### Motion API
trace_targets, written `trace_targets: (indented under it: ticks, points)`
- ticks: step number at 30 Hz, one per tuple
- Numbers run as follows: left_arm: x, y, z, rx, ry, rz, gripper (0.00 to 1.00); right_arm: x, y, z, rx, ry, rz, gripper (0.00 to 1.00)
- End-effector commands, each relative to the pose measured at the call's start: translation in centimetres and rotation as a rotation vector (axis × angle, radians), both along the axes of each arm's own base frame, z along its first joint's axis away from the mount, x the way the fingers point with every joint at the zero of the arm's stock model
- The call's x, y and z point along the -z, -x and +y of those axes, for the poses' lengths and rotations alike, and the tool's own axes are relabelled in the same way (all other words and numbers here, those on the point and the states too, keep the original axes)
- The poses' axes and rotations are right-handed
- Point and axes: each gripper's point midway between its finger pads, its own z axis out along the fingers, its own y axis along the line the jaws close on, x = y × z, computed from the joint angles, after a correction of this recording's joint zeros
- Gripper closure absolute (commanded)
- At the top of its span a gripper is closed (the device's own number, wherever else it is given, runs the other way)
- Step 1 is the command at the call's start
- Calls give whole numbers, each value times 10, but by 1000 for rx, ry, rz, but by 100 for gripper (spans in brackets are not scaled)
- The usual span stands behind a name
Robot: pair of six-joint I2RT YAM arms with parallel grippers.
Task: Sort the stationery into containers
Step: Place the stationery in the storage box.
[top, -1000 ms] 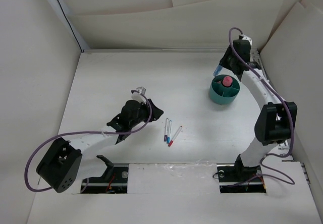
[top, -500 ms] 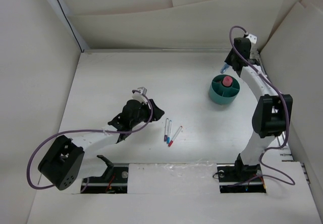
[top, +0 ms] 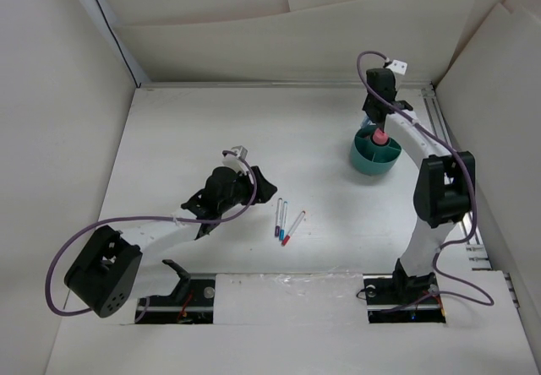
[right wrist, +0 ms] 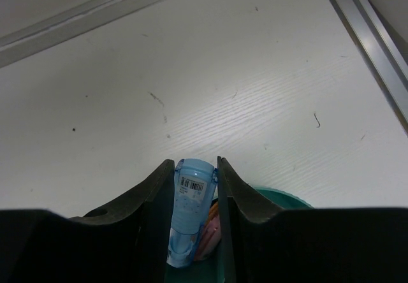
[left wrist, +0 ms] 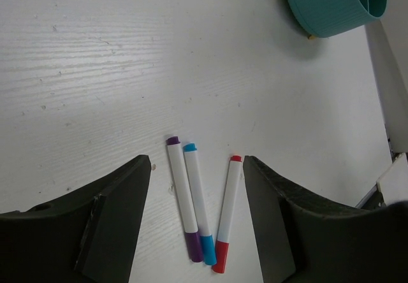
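Observation:
Three thin white pens (top: pixel 285 221) lie side by side mid-table: purple-tipped (left wrist: pixel 181 197), blue-tipped (left wrist: pixel 197 203) and red-tipped (left wrist: pixel 227 213). My left gripper (left wrist: pixel 196 166) hovers over them, open, with the pens showing on the table between its fingers; in the top view this gripper (top: pixel 259 186) stands just left of them. The teal cup (top: pixel 365 162) sits at the back right with a pink marker (top: pixel 381 138) standing in it. My right gripper (top: pixel 378 125) is over the cup's far side, shut on a light blue marker (right wrist: pixel 190 213) whose lower end dips inside the cup's rim (right wrist: pixel 284 196).
White walls enclose the table on the left, back and right. A metal rail (right wrist: pixel 373 37) runs along the right wall behind the cup. The right arm's links (top: pixel 444 193) rise between the cup and that wall.
My left gripper's jaws have spread wider over the pens. The right gripper has swung left with the light blue marker, from behind the cup to above it.

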Motion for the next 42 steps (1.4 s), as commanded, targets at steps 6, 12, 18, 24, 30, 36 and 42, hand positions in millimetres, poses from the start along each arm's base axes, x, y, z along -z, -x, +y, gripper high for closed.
trace_targets:
  ticks: [6,12,18,24,30,36,42]
  points:
    - [-23,-10,-8,13,24,-65,43,6,8,-19,97,67,27,82]
    - [-31,-11,-9,13,36,-81,45,9,12,-17,121,102,39,82]
    - [-30,-14,-11,13,29,-72,45,19,11,-19,127,113,60,78]
    - [-20,-14,-7,-4,0,-45,50,20,11,-10,116,121,65,76]
    - [-18,-15,-4,-20,-13,-40,51,24,11,-3,106,130,72,66]
    - [-13,-14,-1,-29,-23,-34,51,16,13,2,97,129,68,50]
    - [1,-13,6,-52,-67,4,54,-2,18,1,99,119,33,45]
